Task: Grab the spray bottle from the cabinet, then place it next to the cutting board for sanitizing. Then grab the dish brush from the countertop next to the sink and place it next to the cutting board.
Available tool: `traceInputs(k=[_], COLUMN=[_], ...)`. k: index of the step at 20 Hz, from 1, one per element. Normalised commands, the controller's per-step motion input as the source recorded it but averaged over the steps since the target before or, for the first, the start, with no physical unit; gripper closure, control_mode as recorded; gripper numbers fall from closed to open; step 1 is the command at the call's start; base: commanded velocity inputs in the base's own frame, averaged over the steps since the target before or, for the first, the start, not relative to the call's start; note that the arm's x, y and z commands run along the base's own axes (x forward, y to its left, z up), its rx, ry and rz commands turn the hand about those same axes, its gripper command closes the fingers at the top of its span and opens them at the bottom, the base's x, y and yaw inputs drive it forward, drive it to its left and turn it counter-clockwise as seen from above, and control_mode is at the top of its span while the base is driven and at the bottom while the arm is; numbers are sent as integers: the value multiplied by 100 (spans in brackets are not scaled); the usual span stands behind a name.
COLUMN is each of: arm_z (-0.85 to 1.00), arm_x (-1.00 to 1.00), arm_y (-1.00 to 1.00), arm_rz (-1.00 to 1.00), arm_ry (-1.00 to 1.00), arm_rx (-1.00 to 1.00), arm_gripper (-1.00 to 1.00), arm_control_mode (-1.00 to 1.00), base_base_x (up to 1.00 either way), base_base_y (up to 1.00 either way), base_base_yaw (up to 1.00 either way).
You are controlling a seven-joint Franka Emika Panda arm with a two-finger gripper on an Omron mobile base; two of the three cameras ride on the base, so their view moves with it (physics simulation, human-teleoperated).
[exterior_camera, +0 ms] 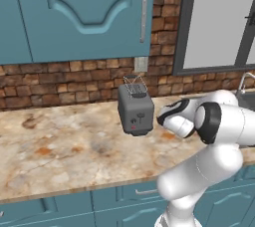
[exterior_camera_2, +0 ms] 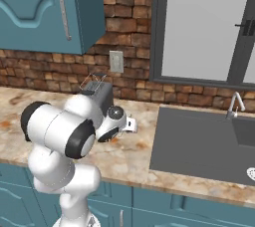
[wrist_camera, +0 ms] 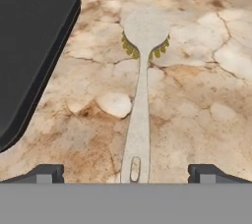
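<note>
Pale dish brush [wrist_camera: 139,95] is lying flat on the table [wrist_camera: 197,95], head toward twelve o'clock; the gripper [wrist_camera: 126,173] is hovering wide open, empty, straddling its handle — best descending straight, then closing mid-handle.

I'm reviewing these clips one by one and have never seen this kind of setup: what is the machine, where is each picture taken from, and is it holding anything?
All three pictures are rendered. The white jointed machine is a robot arm on a mobile base. Two pictures come from cameras on that base, behind the arm to its left and right. The third looks along the claw, whose two dark fingertips stand wide apart, holding nothing. Between them on the countertop lies a pale dish brush with yellow bristles, handle toward the camera. A grey toaster stands beside the arm, and the dark sink with its faucet is to the right.
</note>
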Motion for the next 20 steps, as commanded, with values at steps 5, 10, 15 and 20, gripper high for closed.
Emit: traceInputs(k=[5,10,15,20], arm_z=[-16,-18,-25,-24], arm_x=[15,12,9,14], arm_y=[-8,-10,-1,0], arm_rz=[0,0,0,0], arm_ry=[0,-1,-3,-1], arm_rx=[0,0,0,0], arm_gripper=[-100,-100,-100,-100], arm_control_mode=[-100,-100,-100,-100], base_base_x=[0,0,0,0], base_base_y=[0,0,0,0], base_base_yaw=[0,0,0,0])
